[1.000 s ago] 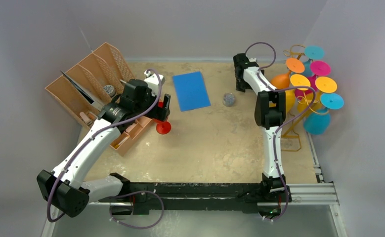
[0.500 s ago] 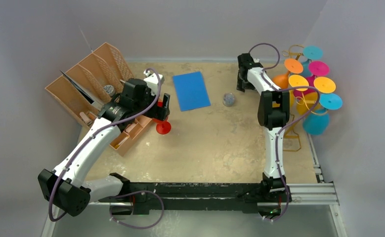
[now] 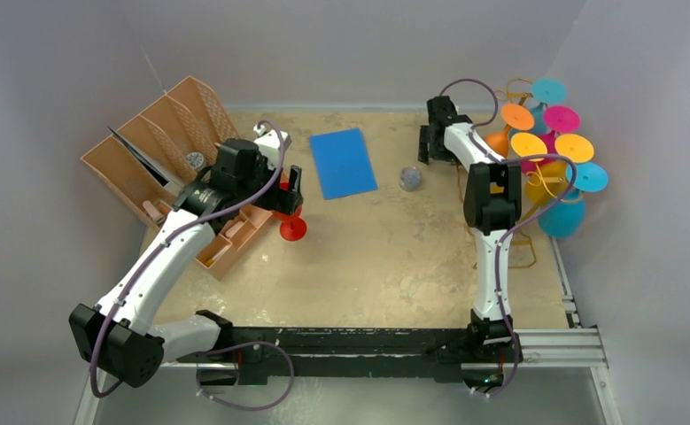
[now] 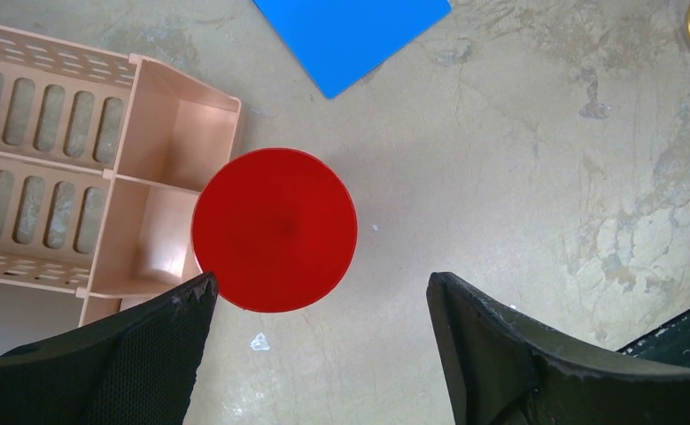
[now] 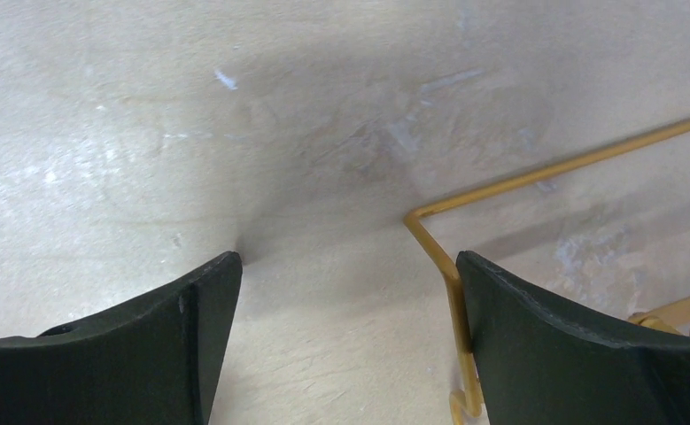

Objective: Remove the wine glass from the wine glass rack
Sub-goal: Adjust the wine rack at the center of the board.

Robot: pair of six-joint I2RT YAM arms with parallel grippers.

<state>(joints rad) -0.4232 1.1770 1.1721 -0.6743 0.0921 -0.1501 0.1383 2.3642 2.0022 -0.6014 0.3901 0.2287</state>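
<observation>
The table (image 3: 394, 257) carries a brown tray (image 3: 159, 133) at far left and the gold wire rack (image 5: 536, 177) at far right, hung with orange, yellow, pink and teal glasses (image 3: 529, 143). A blue sheet (image 3: 343, 163) lies between them. The red glass (image 4: 275, 230) stands on the table just beside the tray, well apart from the rack. The left gripper (image 4: 321, 292) is spread wide above it, empty, touching nothing. The right gripper (image 5: 348, 266) is equally wide and empty, over the table with the rack's base wire near its right finger. A small grey ball (image 3: 409, 179) sits near the sheet.
</observation>
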